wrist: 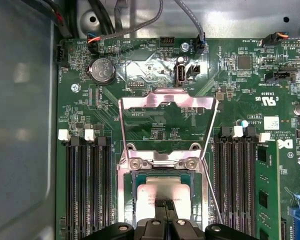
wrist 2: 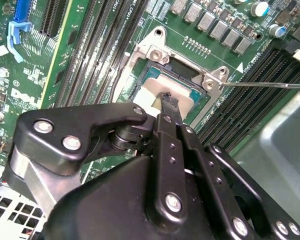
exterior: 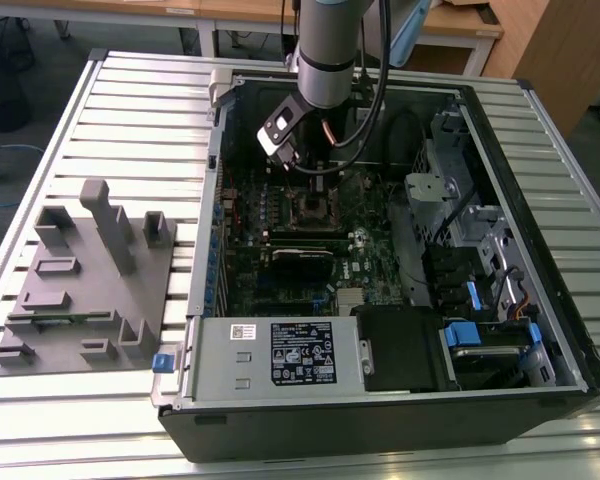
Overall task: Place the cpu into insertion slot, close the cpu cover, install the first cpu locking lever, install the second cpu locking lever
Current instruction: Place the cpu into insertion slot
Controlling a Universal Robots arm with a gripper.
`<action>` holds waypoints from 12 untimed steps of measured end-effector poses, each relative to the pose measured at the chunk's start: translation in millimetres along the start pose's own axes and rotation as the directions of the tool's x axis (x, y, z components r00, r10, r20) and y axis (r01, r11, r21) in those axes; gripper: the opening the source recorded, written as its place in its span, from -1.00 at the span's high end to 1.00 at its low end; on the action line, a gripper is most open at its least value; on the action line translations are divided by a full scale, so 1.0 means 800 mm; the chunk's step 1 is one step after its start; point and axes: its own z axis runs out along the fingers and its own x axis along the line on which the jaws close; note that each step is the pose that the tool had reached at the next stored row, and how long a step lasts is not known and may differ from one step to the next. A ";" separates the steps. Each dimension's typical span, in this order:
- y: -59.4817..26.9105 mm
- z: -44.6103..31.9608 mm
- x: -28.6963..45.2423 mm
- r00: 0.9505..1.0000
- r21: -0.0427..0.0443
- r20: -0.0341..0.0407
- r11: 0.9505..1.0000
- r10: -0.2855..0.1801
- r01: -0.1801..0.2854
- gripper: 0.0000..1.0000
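One small square cpu lies flat in the insertion slot on the green board in the first wrist view. It looks level and seated, though its near edge is hidden by the gripper. The gripper's two fingers are drawn together with nothing visible between them, and their tips sit at or just above the chip's metal top. I cannot tell whether they touch it.

The cpu cover stands swung up behind the slot, its window open to the board. A thin wire lever juts out beside the slot, unlatched.

The chip is probably light, stiff and smooth on top, so it would slide under a careless push. The contacts beneath it are likely delicate. It is best taken by two opposite edges and never pressed off-centre. The cover looks like thin, rigid sheet metal on a hinge, best pushed at its free top edge. The lever is likely springy and best caught near its end.
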 end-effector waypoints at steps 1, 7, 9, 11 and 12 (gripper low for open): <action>0.000 0.0001 0.0001 1.000 0.000 0.000 1.000 0.000 0.000 0.80; 0.001 0.0012 0.0004 1.000 0.000 0.000 1.000 0.000 0.000 0.80; 0.001 0.0031 0.0001 1.000 0.001 0.002 1.000 0.000 0.000 0.80; 0.001 0.0045 0.0000 1.000 0.001 0.002 1.000 0.000 0.000 0.80; 0.001 0.0047 0.0000 1.000 0.001 0.001 1.000 0.000 0.000 0.80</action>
